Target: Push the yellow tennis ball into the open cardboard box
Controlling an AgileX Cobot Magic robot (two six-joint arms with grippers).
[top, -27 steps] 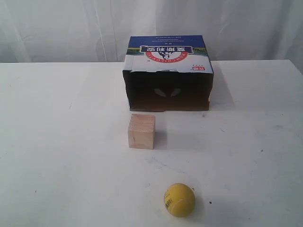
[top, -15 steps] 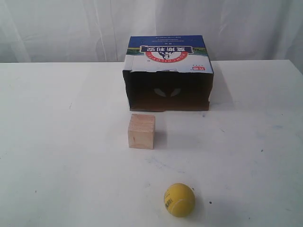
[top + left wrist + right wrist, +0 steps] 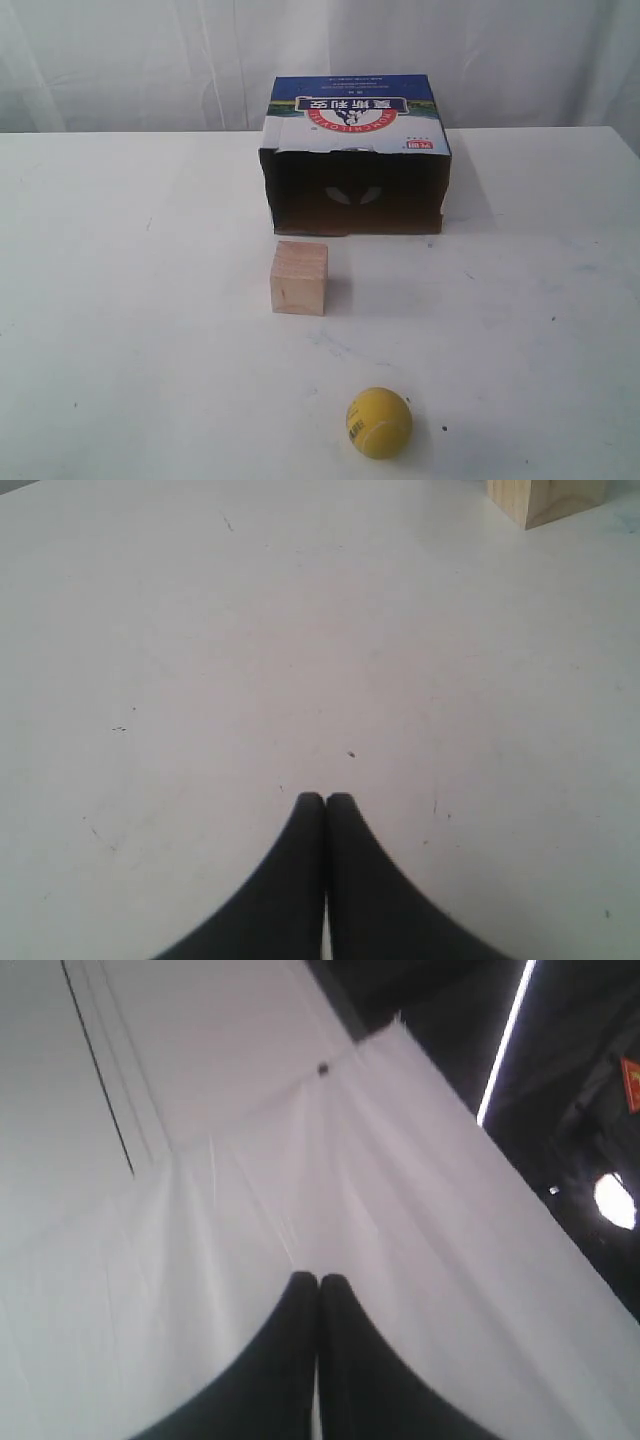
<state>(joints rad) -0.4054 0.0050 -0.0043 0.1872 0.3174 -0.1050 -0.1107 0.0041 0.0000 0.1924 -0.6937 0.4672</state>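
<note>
The yellow tennis ball (image 3: 379, 422) rests on the white table near its front edge, dark mark facing left. The open cardboard box (image 3: 355, 152) lies at the back centre, its dark brown opening facing the ball and its blue-white-red printed side up. Neither arm shows in the exterior view. My left gripper (image 3: 325, 798) is shut with nothing in it, above bare table. My right gripper (image 3: 319, 1279) is shut and empty too, pointing up at white curtain, with no task object in its view.
A pale wooden cube (image 3: 299, 277) stands between box and ball, slightly left of the ball's line to the opening; a corner of the cube (image 3: 545, 497) shows in the left wrist view. White curtain (image 3: 120, 60) hangs behind the table (image 3: 120, 300).
</note>
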